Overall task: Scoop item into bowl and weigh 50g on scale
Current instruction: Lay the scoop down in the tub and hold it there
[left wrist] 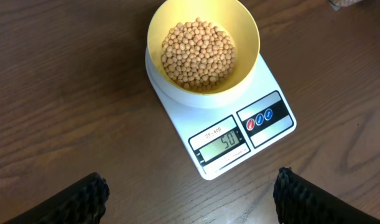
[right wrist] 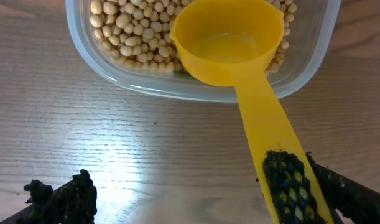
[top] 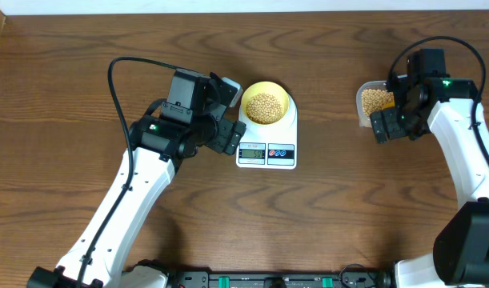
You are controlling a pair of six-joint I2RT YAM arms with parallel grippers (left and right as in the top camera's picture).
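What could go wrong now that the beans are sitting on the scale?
The left gripper hangs open right beside the scale, which reads 50. A bump could shift the bowl and spoil that reading. The empty scoop lies in the tub with its handle sticking out right by the open right gripper. Pulling away might drag it and spill beans.

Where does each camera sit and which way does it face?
Overhead: above the table, looking down; both arms show, with scale, bowl and tub.
Left wrist: on the left arm, looking down at bowl and scale; open left gripper at bottom.
Right wrist: on the right arm, facing tub and scoop; open right gripper at bottom.
Shared: overhead and left wrist both show scale and bowl.
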